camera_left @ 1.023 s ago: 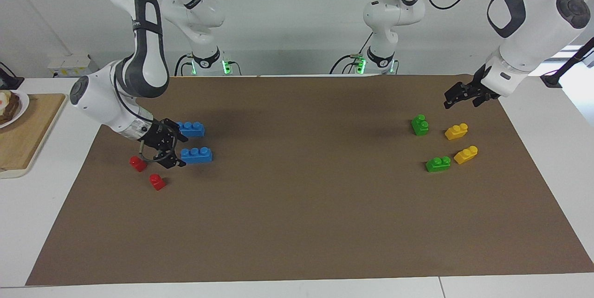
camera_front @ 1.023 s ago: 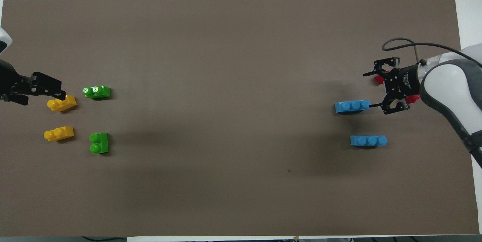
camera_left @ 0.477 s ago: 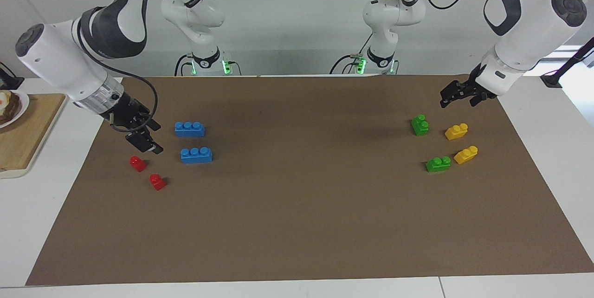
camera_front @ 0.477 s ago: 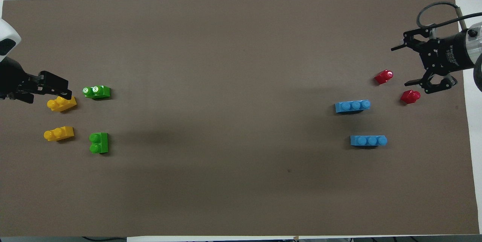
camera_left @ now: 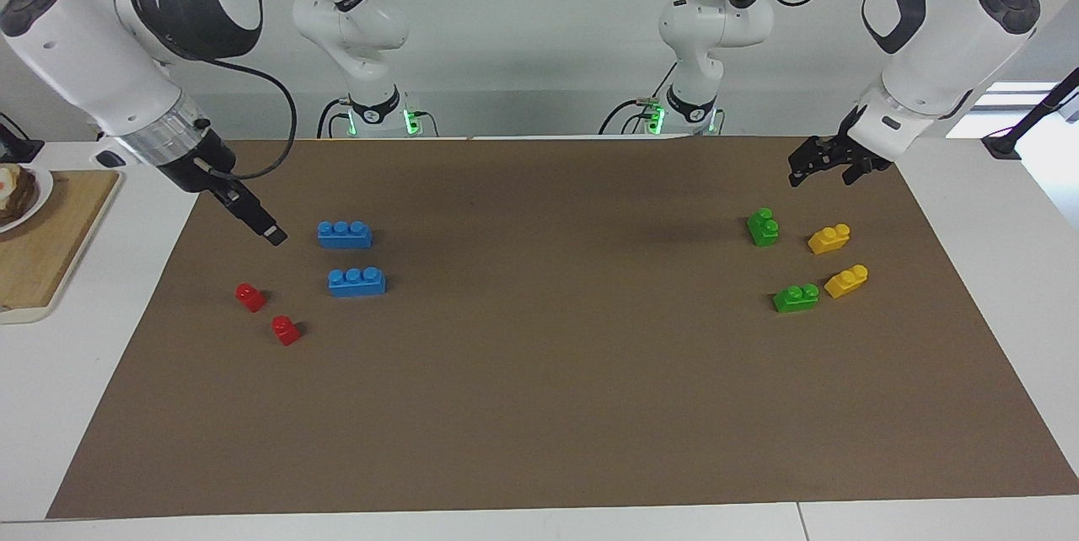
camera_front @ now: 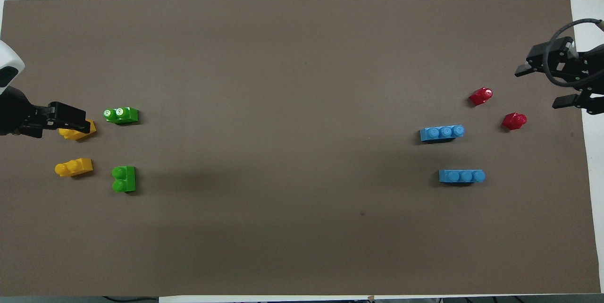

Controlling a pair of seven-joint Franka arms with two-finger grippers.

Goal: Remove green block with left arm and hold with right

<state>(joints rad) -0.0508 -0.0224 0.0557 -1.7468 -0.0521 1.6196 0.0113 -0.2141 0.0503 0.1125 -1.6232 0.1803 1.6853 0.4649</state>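
Two green blocks lie on the brown mat toward the left arm's end: one [camera_left: 763,227] [camera_front: 124,179] nearer the robots, the other [camera_left: 796,297] [camera_front: 121,115] farther out. My left gripper [camera_left: 813,168] [camera_front: 66,120] hangs open and empty in the air, apart from both; seen from above it overlaps a yellow brick [camera_front: 78,130] beside the farther green block. At the right arm's end my right gripper [camera_left: 271,233] [camera_front: 540,87] is raised over the mat's edge, open with nothing between its fingers.
Two yellow two-stud bricks [camera_left: 829,238] [camera_left: 846,281] sit beside the green ones. Two blue three-stud bricks [camera_left: 345,234] [camera_left: 356,281] and two small red bricks [camera_left: 250,297] [camera_left: 286,329] lie toward the right arm's end. A wooden board [camera_left: 50,238] with a plate rests off the mat there.
My right gripper has lifted away from the blue and red bricks and pulled back toward its end of the table. The left gripper has drifted slightly. No brick has moved.
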